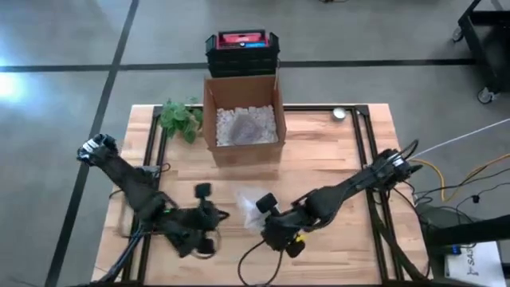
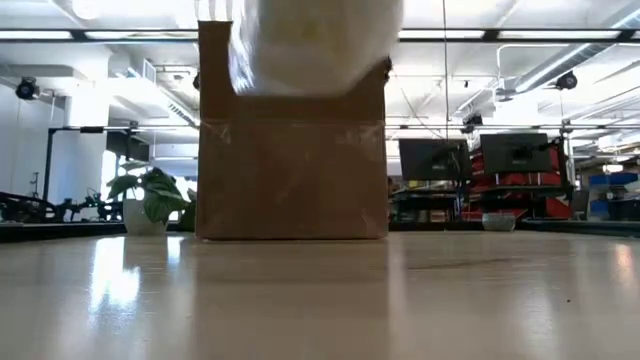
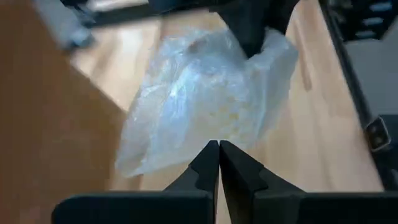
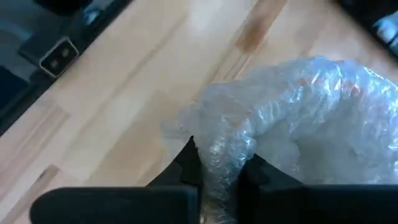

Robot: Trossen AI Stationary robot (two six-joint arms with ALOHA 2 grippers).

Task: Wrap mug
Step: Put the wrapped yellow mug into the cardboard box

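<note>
A bundle of clear bubble wrap (image 1: 249, 209) hangs over the table's near middle. In the low view the bundle (image 2: 310, 45) is well above the tabletop. The mug is hidden inside it; only a yellowish tint (image 3: 224, 115) shows through. My right gripper (image 4: 221, 171) is shut on the wrap and comes in from the right (image 1: 264, 210). My left gripper (image 3: 219, 148) is shut, with nothing between its fingers. It is on the bundle's left side (image 1: 219, 215), its tips at the wrap's near edge. My right gripper pinches a gathered, crumpled fold of the bubble wrap (image 4: 227, 146) between its two fingers, several layers thick. The bundle is lifted clear of the table and bulges out beyond the fingers. My left gripper's shut tips are at the wrap's edge (image 3: 205, 134); whether they touch it I cannot tell.
An open cardboard box (image 1: 243, 119) with white packing fill stands at the far middle of the table, with a black and red case (image 1: 241, 48) behind it. A small green plant (image 1: 179, 118) is left of the box. Bare wood lies in front of both arms.
</note>
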